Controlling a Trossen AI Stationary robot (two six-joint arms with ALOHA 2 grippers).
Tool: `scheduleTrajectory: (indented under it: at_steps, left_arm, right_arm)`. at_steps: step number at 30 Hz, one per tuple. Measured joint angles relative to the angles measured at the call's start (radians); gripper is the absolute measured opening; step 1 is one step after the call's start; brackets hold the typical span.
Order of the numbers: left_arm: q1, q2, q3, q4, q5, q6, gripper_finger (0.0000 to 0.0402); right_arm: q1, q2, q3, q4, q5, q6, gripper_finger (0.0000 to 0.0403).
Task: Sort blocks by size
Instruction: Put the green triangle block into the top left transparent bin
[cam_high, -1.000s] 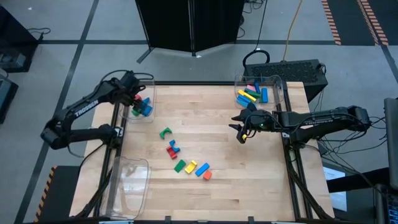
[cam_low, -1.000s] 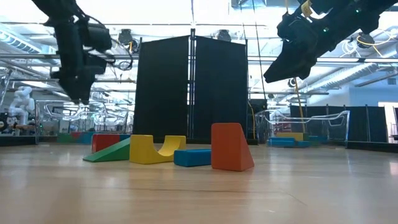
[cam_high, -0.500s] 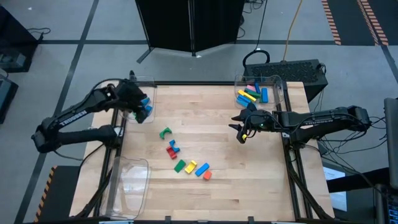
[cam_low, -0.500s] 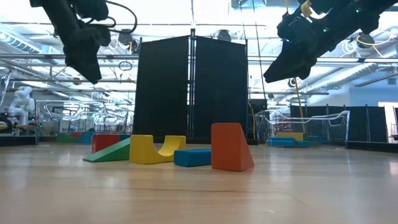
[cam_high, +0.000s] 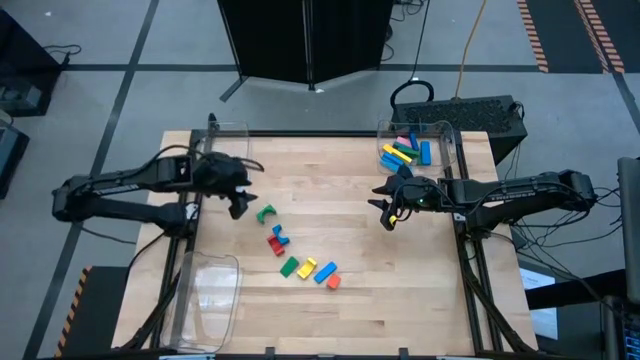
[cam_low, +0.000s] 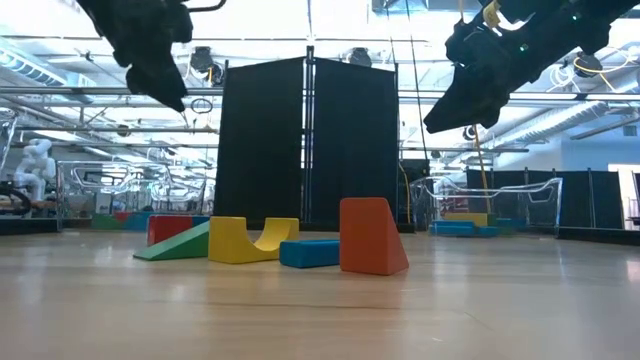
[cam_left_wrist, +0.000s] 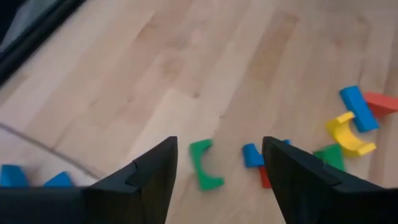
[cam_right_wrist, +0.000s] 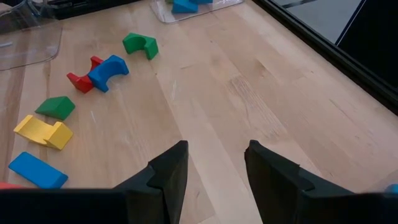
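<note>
Wooden desk (cam_high: 350, 300) carries a loose cluster of blocks near its middle: a green arch block (cam_high: 266, 213), a red block (cam_high: 276, 244) touching a blue arch block (cam_high: 278, 234), then a green wedge (cam_high: 289, 266), a yellow arch block (cam_high: 307, 268), a blue flat block (cam_high: 325, 272) and an orange block (cam_high: 333, 283) in a slanting row toward the near edge. At the far right corner a clear bin (cam_high: 447, 135) holds more blocks (cam_high: 403, 151) in blue, yellow, green and pink.

Above the desk's left side hangs the left pincer (cam_high: 238, 204), just beside the green arch block, its fingers (cam_left_wrist: 152, 180) spread apart with nothing between them; in its wrist view that arch (cam_left_wrist: 203, 165) shows in the gap. Over the right half, well apart from the cluster, hangs the right pincer (cam_high: 388, 215), also released and empty, fingers (cam_right_wrist: 168, 171) parted over bare wood. Another clear bin (cam_high: 205, 290) sits at the near left corner.
</note>
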Motion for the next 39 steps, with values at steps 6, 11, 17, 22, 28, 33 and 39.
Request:
scheduleTrajectory:
  at_steps: [6, 11, 17, 22, 28, 33, 39]
  left_arm:
    - [-0.178, 0.063, 0.000, 0.018, -0.113, -0.137, 0.0235]
    - [-0.322, 0.154, 0.000, 0.033, -0.224, -0.331, 0.0235]
    - [-0.459, 0.280, 0.000, 0.077, -0.285, -0.552, 0.0235]
    - [-0.551, 0.391, 0.000, 0.201, -0.294, -0.678, 0.0235]
    - [-0.619, 0.519, 0.000, 0.357, -0.293, -0.799, 0.0235]
    - [-0.638, 0.590, 0.010, 0.373, -0.288, -0.854, 0.0235]
    - [-0.653, 0.668, 0.047, 0.374, -0.310, -0.858, 0.0234]
  right_arm:
    - [0.000, 0.000, 0.000, -0.002, 0.000, -0.001, 0.0153]
    - [0.000, 0.000, 0.000, -0.004, 0.000, -0.021, 0.0153]
    - [-0.017, 0.000, 0.000, 0.007, 0.010, -0.089, 0.0153]
    - [-0.048, 0.000, 0.000, 0.060, 0.041, -0.158, 0.0153]
    - [-0.073, 0.000, 0.000, 0.074, 0.084, -0.196, 0.0153]
    - [-0.073, 0.000, 0.000, 0.070, 0.083, -0.207, 0.0153]
    - [-0.074, 0.000, 0.000, 0.077, 0.083, -0.256, 0.0153]
